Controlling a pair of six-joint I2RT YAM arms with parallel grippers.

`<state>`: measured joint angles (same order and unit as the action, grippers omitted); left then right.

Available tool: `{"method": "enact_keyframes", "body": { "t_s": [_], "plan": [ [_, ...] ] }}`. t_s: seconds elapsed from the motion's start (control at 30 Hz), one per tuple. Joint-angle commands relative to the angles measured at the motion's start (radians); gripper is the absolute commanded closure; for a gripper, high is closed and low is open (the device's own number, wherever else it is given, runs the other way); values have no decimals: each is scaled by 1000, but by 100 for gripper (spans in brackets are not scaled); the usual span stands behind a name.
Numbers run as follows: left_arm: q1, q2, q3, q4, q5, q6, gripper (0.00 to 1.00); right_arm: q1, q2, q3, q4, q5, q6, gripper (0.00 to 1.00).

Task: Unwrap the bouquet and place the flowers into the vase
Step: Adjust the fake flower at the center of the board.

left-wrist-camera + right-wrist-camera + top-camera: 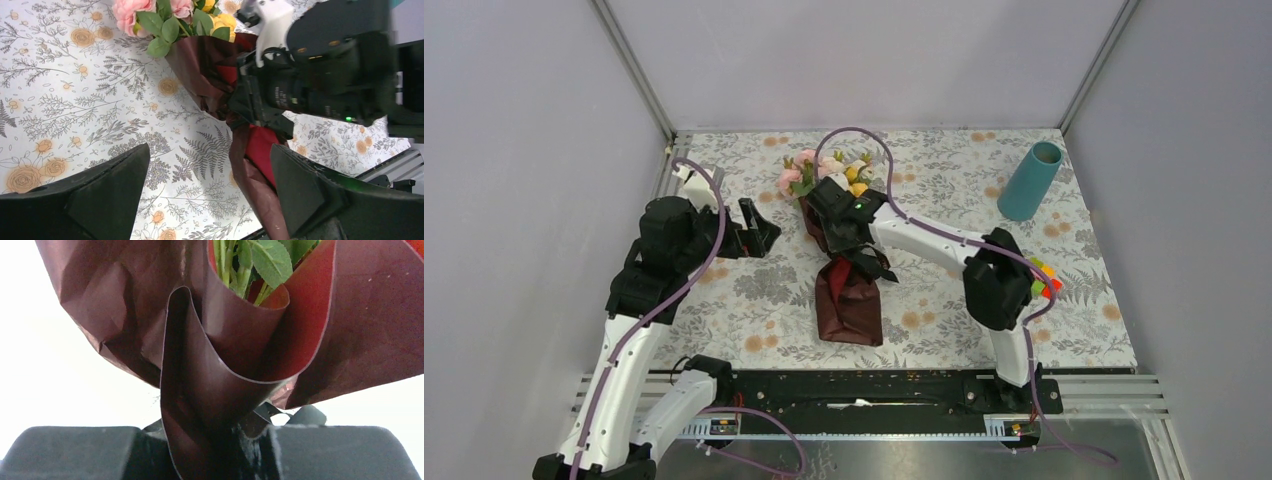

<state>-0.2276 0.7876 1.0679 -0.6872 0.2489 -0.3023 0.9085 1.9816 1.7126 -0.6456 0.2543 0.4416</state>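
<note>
The bouquet (849, 305) lies mid-table in dark maroon paper, its pink, cream and yellow flowers (809, 170) pointing to the far side. My right gripper (856, 252) is at the bouquet's narrow waist. In the right wrist view the gripper (210, 440) is shut on the folded paper (225, 340), with green stems (235, 265) above and a bit of black ribbon (305, 415) beside it. My left gripper (764, 232) hovers left of the bouquet, open and empty (209, 150). The wrapped tail (260, 180) runs past its right finger. The teal vase (1031, 180) stands upright at the far right.
A small multicoloured block toy (1044, 278) sits at the right, partly behind the right arm's elbow. A floral tablecloth (724, 310) covers the table, with grey walls on three sides. A black rail (874, 390) runs along the near edge.
</note>
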Motion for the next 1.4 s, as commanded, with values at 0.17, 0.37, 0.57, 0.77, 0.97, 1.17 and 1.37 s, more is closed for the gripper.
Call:
{"method": "enact_keyframes", "body": {
  "t_s": [0.17,0.37,0.57,0.77,0.97,1.17,1.37],
  "plan": [
    [10,-32,-52,37,-44,31,1,28,125,54,-9,70,24,79],
    [14,-23,-74,62,-47,52,1,30,89,49,-4,36,5,28],
    [16,-30,-54,67,-119,83,1,28,-82,28,-38,12,-53,13],
    [16,-58,-95,117,-157,81,1,27,-225,-124,-37,-60,-57,15],
    [16,-52,-145,146,-157,77,1,27,-328,-383,126,-231,20,16],
    [16,-48,-185,174,-157,76,1,27,-423,-568,268,-291,101,24],
    [17,-41,-214,191,-160,72,1,27,-414,-629,347,-229,106,40]
  ]
}}
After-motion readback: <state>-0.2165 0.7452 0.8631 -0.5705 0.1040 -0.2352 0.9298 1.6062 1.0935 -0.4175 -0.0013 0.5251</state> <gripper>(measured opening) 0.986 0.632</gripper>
